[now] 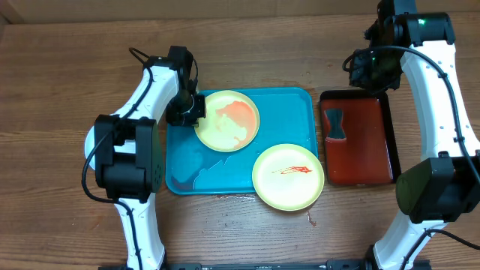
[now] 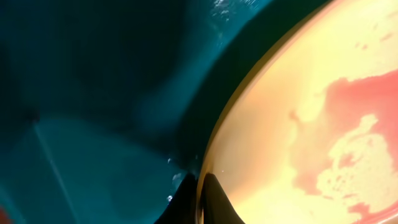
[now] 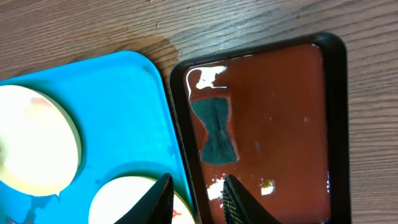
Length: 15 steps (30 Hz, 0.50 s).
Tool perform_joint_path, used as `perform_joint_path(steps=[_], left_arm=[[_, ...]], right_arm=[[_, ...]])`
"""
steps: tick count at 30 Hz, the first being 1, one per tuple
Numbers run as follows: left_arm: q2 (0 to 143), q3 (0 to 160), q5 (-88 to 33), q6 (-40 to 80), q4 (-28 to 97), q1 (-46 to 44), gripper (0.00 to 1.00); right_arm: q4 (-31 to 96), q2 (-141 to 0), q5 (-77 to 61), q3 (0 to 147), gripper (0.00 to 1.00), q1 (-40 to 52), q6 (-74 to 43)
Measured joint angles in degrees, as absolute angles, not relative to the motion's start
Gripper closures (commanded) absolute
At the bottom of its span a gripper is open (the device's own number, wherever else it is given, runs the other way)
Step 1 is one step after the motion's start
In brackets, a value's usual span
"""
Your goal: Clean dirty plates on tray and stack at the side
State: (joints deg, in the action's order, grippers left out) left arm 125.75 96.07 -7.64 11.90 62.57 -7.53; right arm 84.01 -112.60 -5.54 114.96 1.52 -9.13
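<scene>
Overhead, left gripper (image 1: 195,111): at the left rim of the upper plate (image 1: 227,120), touching it. How far the jaws are apart cannot be told from this height.
Overhead, right gripper (image 1: 369,73): above the far end of the dark red tray (image 1: 371,150), well apart from both plates. Its opening cannot be told from here.
Overhead, plates: three are in view, one partly hidden behind the left arm. The upper plate is pale yellow with a broad orange-red smear and lies inside the teal tray (image 1: 187,161), towards its far left. The lower plate (image 1: 289,177) is yellow-green with a small red streak and overhangs the tray's near right corner onto the table (image 1: 67,67).
Overhead, trays: two, teal and dark red, side by side and just apart.
Overhead, sponge (image 1: 335,124): one dark piece lying in the dark red tray, on the side nearer the teal tray.
Left wrist, fingers (image 2: 219,200): drawn close together, pinching the thin rim of the upper plate (image 2: 292,118), one tip above the rim and one below. Teal tray (image 2: 93,93) fills the rest of the view.
Right wrist, fingers (image 3: 239,202): two tips spread apart, nothing between them, touching nothing. They hang over the boundary between the teal tray (image 3: 118,93) and the dark red tray (image 3: 280,112).
Right wrist, count: two plates, each partly cut off, the upper plate (image 3: 37,140) and the lower plate (image 3: 124,199). One sponge (image 3: 216,134) lies flat on the wet red surface.
</scene>
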Motion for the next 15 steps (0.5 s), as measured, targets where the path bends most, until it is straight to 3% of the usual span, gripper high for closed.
perform_joint_path(steps=[15], left_arm=[[103.61, 97.49, 16.95, 11.94, 64.77, -12.43, 0.96]], right_arm=[[83.96, -112.60, -5.54, 114.96, 0.71, 1.54, -9.17]])
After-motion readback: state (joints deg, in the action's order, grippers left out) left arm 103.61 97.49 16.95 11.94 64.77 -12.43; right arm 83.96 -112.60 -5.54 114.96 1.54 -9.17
